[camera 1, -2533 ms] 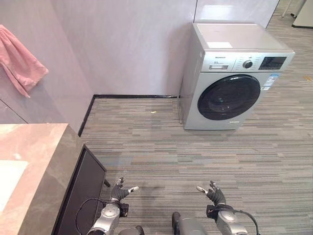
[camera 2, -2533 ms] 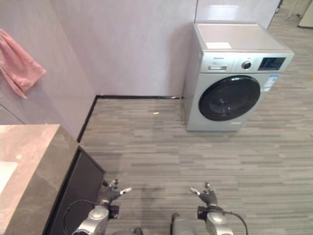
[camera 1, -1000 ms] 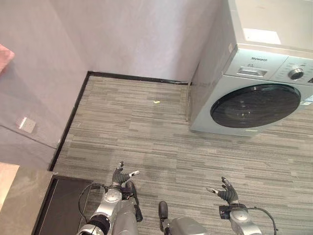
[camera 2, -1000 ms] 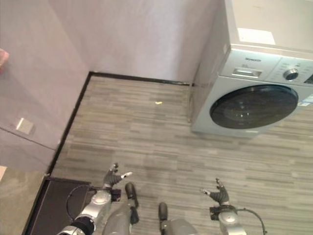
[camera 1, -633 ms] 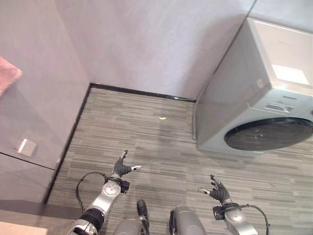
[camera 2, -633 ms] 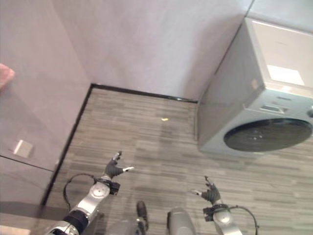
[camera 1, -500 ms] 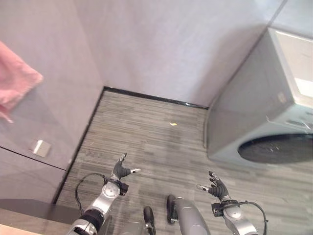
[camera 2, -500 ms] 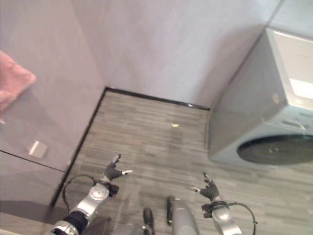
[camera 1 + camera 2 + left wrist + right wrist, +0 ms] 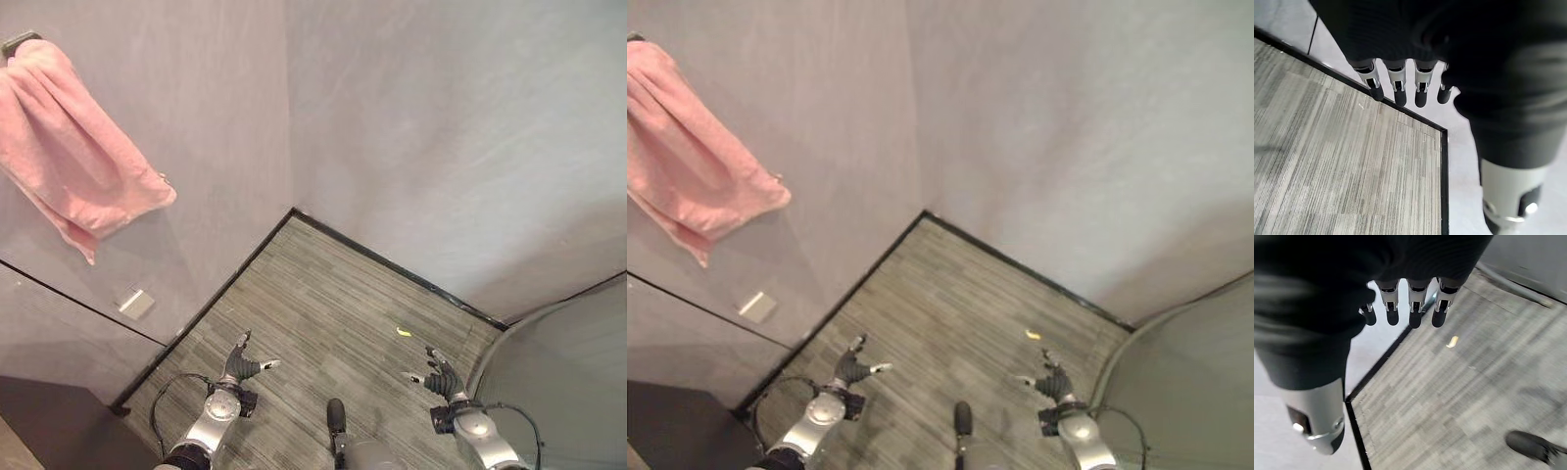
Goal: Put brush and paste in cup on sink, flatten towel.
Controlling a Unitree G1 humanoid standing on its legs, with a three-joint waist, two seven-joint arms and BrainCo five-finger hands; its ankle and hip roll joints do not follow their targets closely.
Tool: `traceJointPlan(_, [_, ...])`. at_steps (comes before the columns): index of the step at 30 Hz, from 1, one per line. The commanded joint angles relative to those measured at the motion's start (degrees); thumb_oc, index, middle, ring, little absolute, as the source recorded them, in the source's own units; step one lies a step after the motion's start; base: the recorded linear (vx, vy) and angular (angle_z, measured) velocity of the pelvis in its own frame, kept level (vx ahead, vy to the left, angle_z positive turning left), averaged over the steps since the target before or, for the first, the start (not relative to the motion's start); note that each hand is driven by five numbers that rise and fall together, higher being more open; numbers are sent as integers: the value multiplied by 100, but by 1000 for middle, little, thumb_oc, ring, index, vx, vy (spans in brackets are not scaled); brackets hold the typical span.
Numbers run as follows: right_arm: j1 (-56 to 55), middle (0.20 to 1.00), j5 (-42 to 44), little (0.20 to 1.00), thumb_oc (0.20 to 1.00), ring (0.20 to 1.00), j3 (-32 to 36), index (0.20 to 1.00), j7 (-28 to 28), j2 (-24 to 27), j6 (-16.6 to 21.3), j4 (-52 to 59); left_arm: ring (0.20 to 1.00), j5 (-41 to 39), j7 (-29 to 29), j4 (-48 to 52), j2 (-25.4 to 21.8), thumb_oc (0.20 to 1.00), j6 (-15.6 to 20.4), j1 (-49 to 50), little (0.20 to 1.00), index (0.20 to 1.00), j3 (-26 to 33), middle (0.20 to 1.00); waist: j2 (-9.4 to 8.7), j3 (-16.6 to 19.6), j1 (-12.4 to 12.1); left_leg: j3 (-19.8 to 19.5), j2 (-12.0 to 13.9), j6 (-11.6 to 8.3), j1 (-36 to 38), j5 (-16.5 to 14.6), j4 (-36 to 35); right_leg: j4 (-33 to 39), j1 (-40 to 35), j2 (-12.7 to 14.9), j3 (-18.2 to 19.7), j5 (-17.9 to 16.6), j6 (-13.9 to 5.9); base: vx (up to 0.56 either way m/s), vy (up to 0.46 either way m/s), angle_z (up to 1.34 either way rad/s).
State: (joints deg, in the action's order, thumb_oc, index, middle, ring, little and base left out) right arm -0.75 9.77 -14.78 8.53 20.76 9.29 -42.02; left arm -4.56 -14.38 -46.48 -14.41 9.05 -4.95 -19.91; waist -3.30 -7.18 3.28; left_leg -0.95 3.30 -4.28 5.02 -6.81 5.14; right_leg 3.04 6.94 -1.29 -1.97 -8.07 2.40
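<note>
A pink towel point(image 9: 71, 147) hangs bunched from a dark hook high on the left wall; it also shows as the towel point(image 9: 688, 166) in the right eye view. My left hand point(image 9: 239, 367) hovers low over the striped grey floor, fingers spread and relaxed, holding nothing. My right hand point(image 9: 441, 376) is at the lower right, likewise open and empty. In the left wrist view my straight fingers point(image 9: 1397, 87) point toward the black skirting. The right wrist view shows my fingers point(image 9: 1413, 308) extended above the floor.
Grey walls meet in a corner point(image 9: 294, 209) ahead, edged by black skirting. A white wall plate point(image 9: 134, 302) sits low on the left wall. A small yellow scrap point(image 9: 402, 332) lies on the floor. The washing machine's curved edge point(image 9: 549, 323) is at the lower right. A dark cabinet side point(image 9: 49, 426) is at the lower left.
The camera has swung left and up: the washing machine has slid almost out at the right and the pink towel has come further into view. Both hands stay open and low.
</note>
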Motion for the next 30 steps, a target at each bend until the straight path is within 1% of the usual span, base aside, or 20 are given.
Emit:
traceJointPlan(1, [-316, 1000, -226, 1000, 1000, 1000, 127, 1000, 134, 196, 155, 181, 1000, -94, -14, 143, -81, 1000, 136, -215, 1000, 1000, -60, 1000, -83, 12, 55, -267, -32, -76, -457, 545, 603, -361, 190, 599, -224, 274, -893, 21, -169, -2])
traceJointPlan(4, [-375, 1000, -200, 1000, 1000, 1000, 165, 1000, 161, 269, 166, 194, 1000, -131, 6, 276, -47, 1000, 146, -332, 1000, 1000, -141, 1000, -105, -140, 56, -309, 15, -132, -740, 593, 974, -345, 126, 584, -347, 350, -795, -3, -138, 34])
traceJointPlan(5, [-368, 1000, -206, 1000, 1000, 1000, 182, 1000, 202, 298, 155, 138, 1000, -151, 16, 333, 13, 1000, 162, -409, 1000, 1000, -234, 1000, -87, -216, 69, -182, 44, -148, -869, 643, 1008, -260, 81, 630, -481, 343, -805, -41, -67, 50])
traceJointPlan(8, [-364, 1000, -195, 1000, 1000, 1000, 172, 1000, 187, 331, 140, 201, 1000, -156, 43, 365, 70, 1000, 155, -479, 1000, 1000, -327, 1000, -33, -246, 124, 267, 178, -139, -887, 644, 734, -269, 88, 710, -654, 391, -828, -29, -2, 21])
traceJointPlan(9, [-358, 1000, -192, 1000, 1000, 1000, 152, 1000, 197, 322, 132, 238, 1000, -135, 48, 326, 106, 1000, 140, -535, 1000, 1000, -371, 1000, -18, -260, 173, 523, 263, -127, -881, 656, 639, -341, 115, 746, -745, 436, -813, -30, 27, 25])
traceJointPlan(10, [-384, 1000, -190, 1000, 1000, 1000, 164, 1000, 212, 316, 138, 299, 1000, -87, 51, 299, 128, 1000, 124, -585, 1000, 1000, -417, 1000, -8, -266, 251, 884, 366, -110, -883, 678, 619, -394, 135, 813, -849, 470, -812, -36, 34, 33])
traceJointPlan(11, [-403, 1000, -183, 1000, 1000, 1000, 173, 1000, 217, 310, 132, 318, 1000, -45, 51, 276, 149, 1000, 120, -616, 1000, 1000, -448, 1000, -5, -272, 307, 1146, 424, -111, -903, 668, 676, -424, 151, 852, -913, 493, -809, -45, 22, 58])
traceJointPlan(12, [-451, 1000, -168, 1000, 1000, 1000, 174, 1000, 230, 307, 137, 418, 1000, 17, 36, 221, 180, 1000, 115, -678, 1000, 1000, -494, 1000, 4, -275, 422, 1692, 543, -125, -938, 684, 791, -432, 165, 914, -1040, 501, -809, 26, 38, 90])
traceJointPlan(13, [-501, 1000, -143, 1000, 1000, 1000, 176, 1000, 228, 287, 139, 442, 1000, 23, 46, 200, 204, 1000, 116, -710, 1000, 1000, -520, 1000, 46, -278, 487, 1973, 643, -190, -918, 589, 886, -427, 105, 920, -1088, 588, -854, -44, 45, 96])
traceJointPlan(14, [-483, 1000, -141, 1000, 1000, 1000, 127, 1000, 217, 280, 136, 354, 1000, -5, 27, 159, 242, 1000, 143, -747, 1000, 1000, -545, 1000, 18, -340, 465, 2092, 644, -163, -1053, 643, 1059, -437, 138, 971, -1161, 496, -819, -16, 64, 76])
traceJointPlan(16, [-481, 1000, -203, 1000, 1000, 1000, 72, 1000, 189, 246, 111, 347, 1000, -25, 25, 163, 222, 1000, 145, -697, 1000, 1000, -535, 1000, 8, -327, 437, 2046, 565, -128, -1069, 536, 1003, -414, 97, 1003, -1177, 456, -857, -1, 69, 41])
traceJointPlan(17, [-476, 1000, -248, 1000, 1000, 1000, 38, 1000, 166, 232, 83, 309, 1000, -45, 37, 178, 200, 1000, 145, -646, 1000, 1000, -529, 1000, -10, -310, 404, 2070, 518, -91, -1059, 444, 975, -414, 54, 1046, -1198, 444, -890, 67, 91, 10])
traceJointPlan(20, [-432, 1000, -254, 1000, 1000, 1000, -91, 1000, 60, 171, 65, 338, 1000, -29, 72, 198, 112, 1000, 129, -509, 1000, 1000, -502, 1000, -56, -289, 288, 1919, 312, 54, -1012, 258, 845, -496, 0, 1170, -1167, 430, -952, 50, 108, 5])
traceJointPlan(21, [-432, 1000, -253, 1000, 1000, 1000, -93, 1000, 60, 169, 66, 337, 1000, -29, 72, 200, 110, 1000, 128, -507, 1000, 1000, -502, 1000, -60, -291, 289, 1919, 307, 56, -1008, 259, 840, -498, -1, 1174, -1166, 432, -954, 34, 118, 22])
traceJointPlan(22, [-400, 1000, -252, 1000, 1000, 1000, -159, 1000, -4, 133, 58, 400, 1000, 61, 104, 176, 33, 1000, 115, -425, 1000, 1000, -489, 1000, -88, -274, 226, 1844, 186, 145, -960, 151, 725, -558, 14, 1245, -1132, 401, -1001, 29, 133, 22])
traceJointPlan(26, [-337, 1000, -333, 1000, 1000, 1000, -200, 1000, -39, 99, 82, 416, 1000, 312, 169, 255, -136, 1000, 147, -261, 1000, 1000, -541, 1000, -74, -248, 86, 1624, -11, 290, -928, 8, 647, -685, -6, 1390, -1124, 398, -1097, 31, 162, 10])
traceJointPlan(28, [-276, 1000, -387, 1000, 1000, 1000, -263, 1000, -43, 90, 105, 464, 1000, 367, 198, 493, -256, 1000, 174, -166, 1000, 1000, -567, 1000, -36, -254, 14, 1467, -124, 392, -909, -53, 538, -953, 66, 1449, -1091, 446, -1135, 16, 185, 27])
traceJointPlan(29, [-235, 1000, -414, 1000, 1000, 1000, -316, 1000, -50, 63, 136, 469, 1000, 481, 209, 661, -371, 1000, 208, -95, 1000, 1000, -604, 1000, 22, -294, -21, 1289, -224, 486, -838, -108, 405, -1379, 219, 1459, -926, 485, -1200, 9, 164, 31])
traceJointPlan(30, [-232, 1000, -414, 1000, 1000, 1000, -318, 1000, -50, 59, 136, 468, 1000, 482, 210, 664, -376, 1000, 206, -94, 1000, 1000, -602, 1000, 8, -271, -14, 1288, -238, 490, -863, -75, 384, -1373, 248, 1471, -926, 469, -1198, 52, 197, 48])
